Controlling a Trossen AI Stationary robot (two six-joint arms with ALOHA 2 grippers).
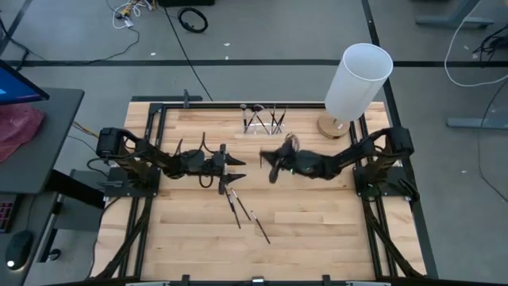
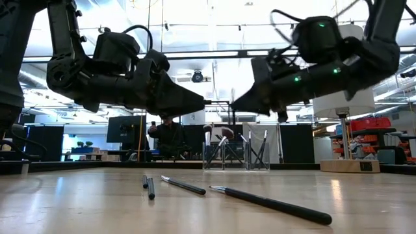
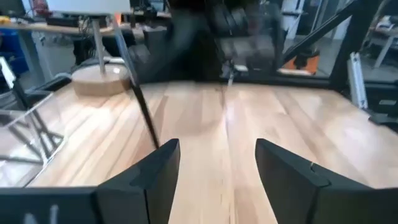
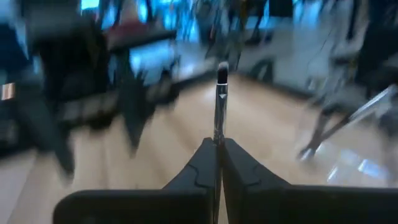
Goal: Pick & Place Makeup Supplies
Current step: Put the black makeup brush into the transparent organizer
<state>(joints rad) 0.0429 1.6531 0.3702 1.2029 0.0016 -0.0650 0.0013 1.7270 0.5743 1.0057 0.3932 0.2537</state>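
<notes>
My right gripper [image 4: 218, 144] is shut on a thin dark makeup brush [image 4: 220, 99] with a silvery ferrule, above the table's middle [image 1: 268, 161]. Facing it a short gap away, my left gripper [image 3: 217, 155] stands open [image 1: 236, 161], also above the table. A thin dark stick [image 3: 142, 106] slants past one of its fingers. Several more dark makeup supplies [image 1: 246, 213] lie flat on the wood in front of the grippers, also in the low view [image 2: 270, 203]. My right gripper pinches the brush's handle [image 4: 217, 138] between its two fingers. The fingers point about level from the table's right side, and the brush stands about upright across them. Its bristle tip [image 4: 222, 67] points up, clear of the table. My left gripper: whether the slanting stick touches its finger [image 3: 163, 163] cannot be told.
A small clear holder [image 1: 264, 121] with brushes standing in it sits at the table's far edge. To its right a tall white cylinder [image 1: 359, 78] stands on a round wooden base [image 1: 333, 127]. A person [image 2: 170, 138] shows in the room behind.
</notes>
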